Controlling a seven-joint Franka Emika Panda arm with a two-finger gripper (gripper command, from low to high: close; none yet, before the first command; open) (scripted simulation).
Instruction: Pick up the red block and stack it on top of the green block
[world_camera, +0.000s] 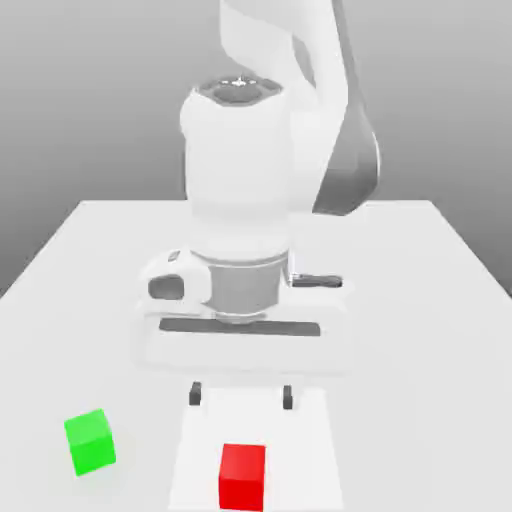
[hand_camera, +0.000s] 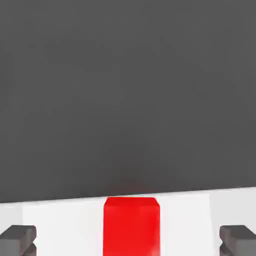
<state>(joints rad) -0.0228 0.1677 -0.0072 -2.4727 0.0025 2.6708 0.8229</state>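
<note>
The red block (world_camera: 242, 476) sits low in the exterior view, just left of centre at the bottom edge, resting on a paler, brighter strip (world_camera: 320, 450) of the tabletop that runs down from under the arm. In the hand view the same red block (hand_camera: 131, 226) lies at the bottom centre of the frame, between the two dark fingertips (hand_camera: 18, 239), clear of both.

The gripper (world_camera: 241, 396) hangs above the surface just behind the red block, its jaws spread wide and holding nothing; the two short dark fingers stand well apart.

The green block (world_camera: 90, 441) rests in the lower left of the exterior view, apart from the red one and off the paler strip, turned a little so that one corner faces the camera.

The table (world_camera: 430, 300) is a plain, matte white slab that fills the lower half of the frame, its far edge running level across the middle. Beyond it the room is a featureless grey backdrop, lighter toward the top; whether that is a wall or open space I cannot tell. The white arm (world_camera: 240, 180) rises from mid-table and fills the upper centre.
</note>
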